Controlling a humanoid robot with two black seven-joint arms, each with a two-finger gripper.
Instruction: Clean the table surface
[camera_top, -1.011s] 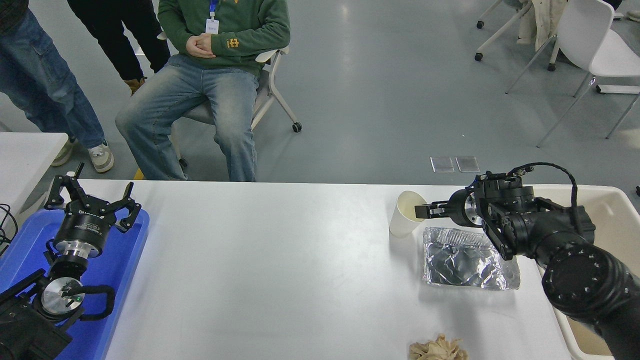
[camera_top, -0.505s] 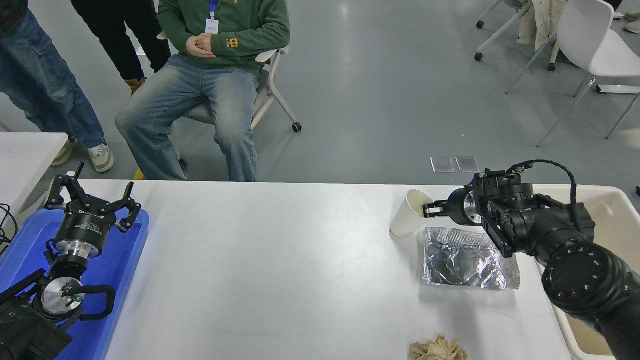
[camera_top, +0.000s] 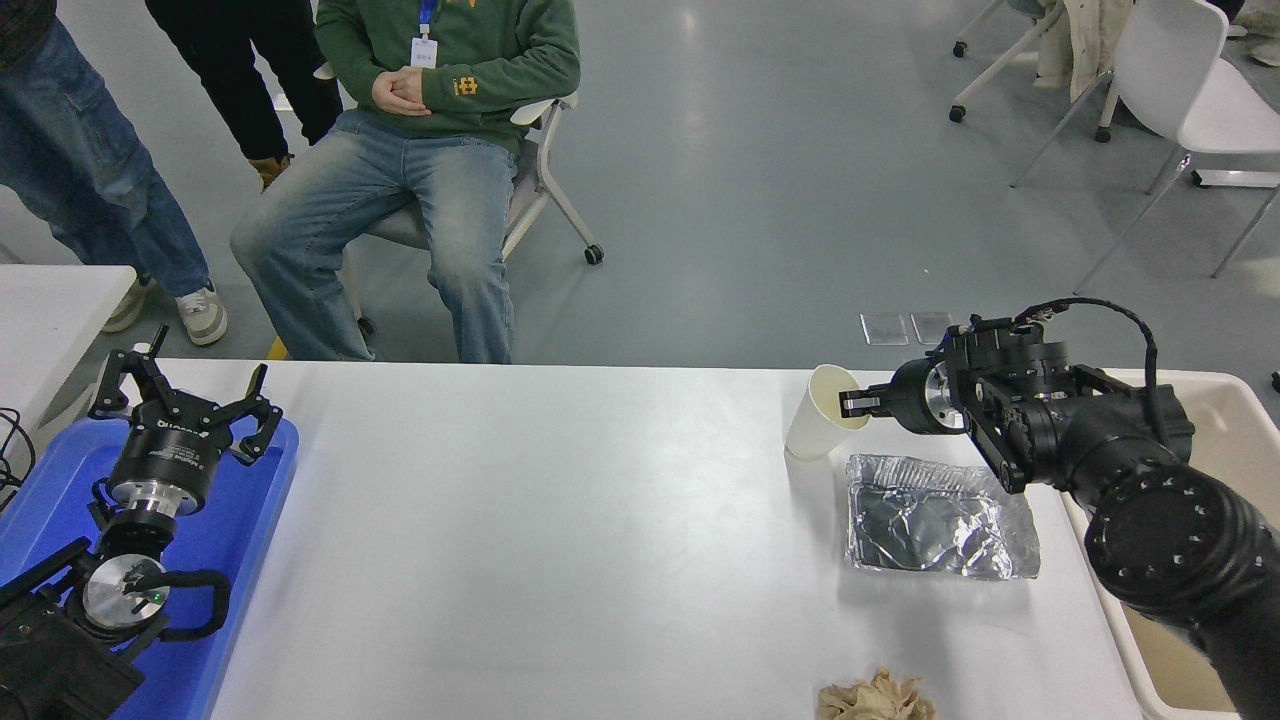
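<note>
The wide white table surface (camera_top: 560, 540) fills the lower picture. On its far right a white paper cup (camera_top: 818, 428) is tilted and lifted, with my right gripper (camera_top: 852, 406) shut on its rim. Just in front of the cup lies a crumpled silver foil bag (camera_top: 935, 517). A crumpled beige paper wad (camera_top: 877, 698) sits at the table's near edge. My left gripper (camera_top: 180, 400) is parked open over the blue tray (camera_top: 240, 540) at the lower left.
A cream plastic bin (camera_top: 1235, 410) stands at the table's right end, behind my right arm. A person sits on a chair beyond the far edge, with others standing at the upper left. A smaller white table corner (camera_top: 60, 300) shows at left.
My right gripper closed on the cup's rim, tilted the cup and raised it slightly up and to the right. The left arm has not moved.
</note>
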